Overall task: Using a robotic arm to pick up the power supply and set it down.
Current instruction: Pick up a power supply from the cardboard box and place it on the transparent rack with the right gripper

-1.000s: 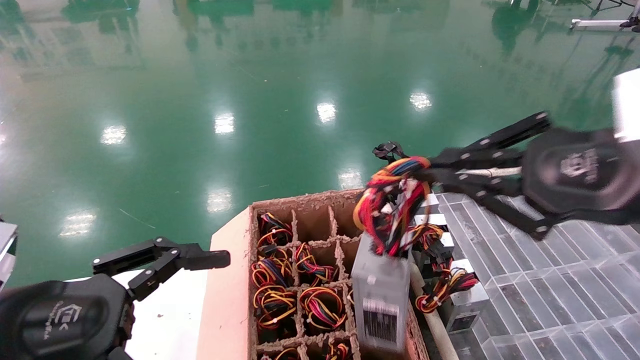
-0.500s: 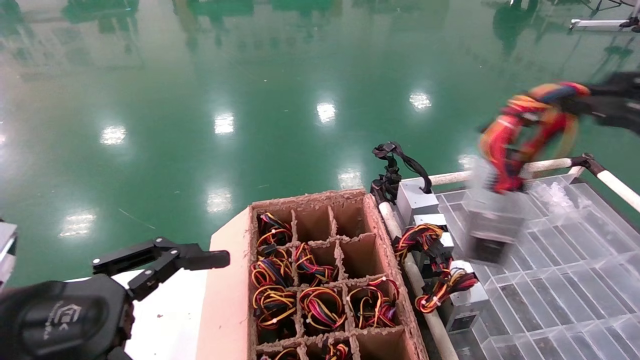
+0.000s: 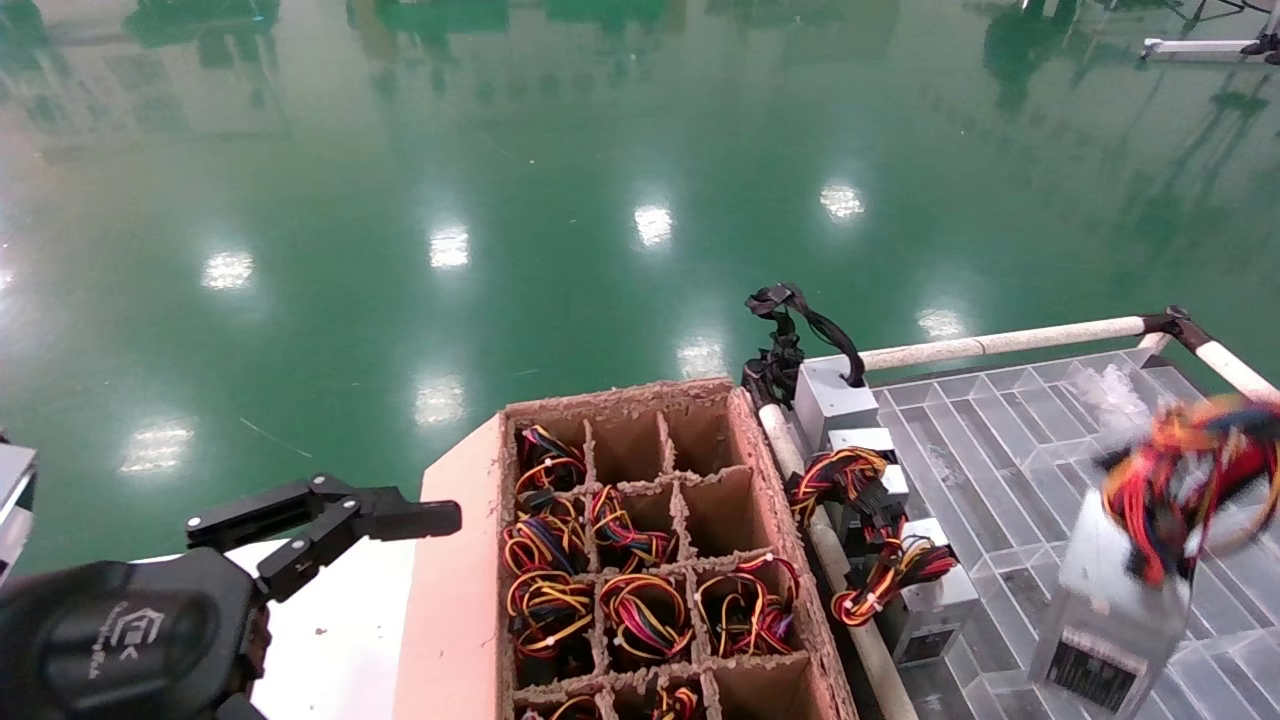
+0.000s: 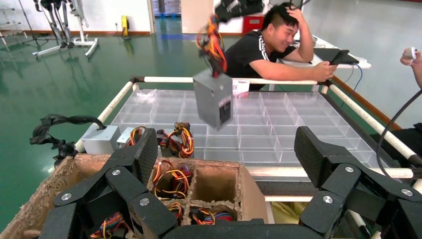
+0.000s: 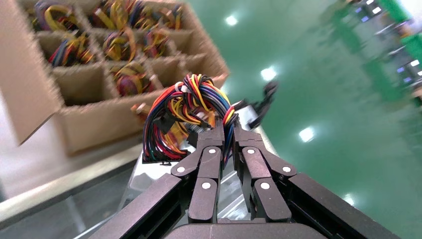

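Nearest you on the left, your left gripper (image 3: pixel 360 530) is parked over the white surface beside the carton (image 3: pixel 455 600), its fingers spread wide with nothing between them. To its right the carton's cells hold looped wire bundles, while several of the far cells and one near cell are bare cardboard. On the right, over the clear tray (image 3: pixel 1010 470), your right gripper (image 5: pixel 226 130) has its fingers pinched together on the wire bundle of the power supply (image 3: pixel 1110 610); the gripper itself falls outside the head view. The supply hangs from that bundle, tilted, above the tray's near right part. You can see it is a small grey metal box with a dark barcode label on its lower face and a thick loop of red, yellow, orange and black wires (image 3: pixel 1170 480) bunched at its top. In the left wrist view it hangs clear above the tray. Along the tray's left rail (image 3: pixel 840 580) lie other grey units with coloured wires, and farther off one grey unit with a black cable (image 3: pixel 790 340). Beyond lies the green floor (image 3: pixel 500 200).
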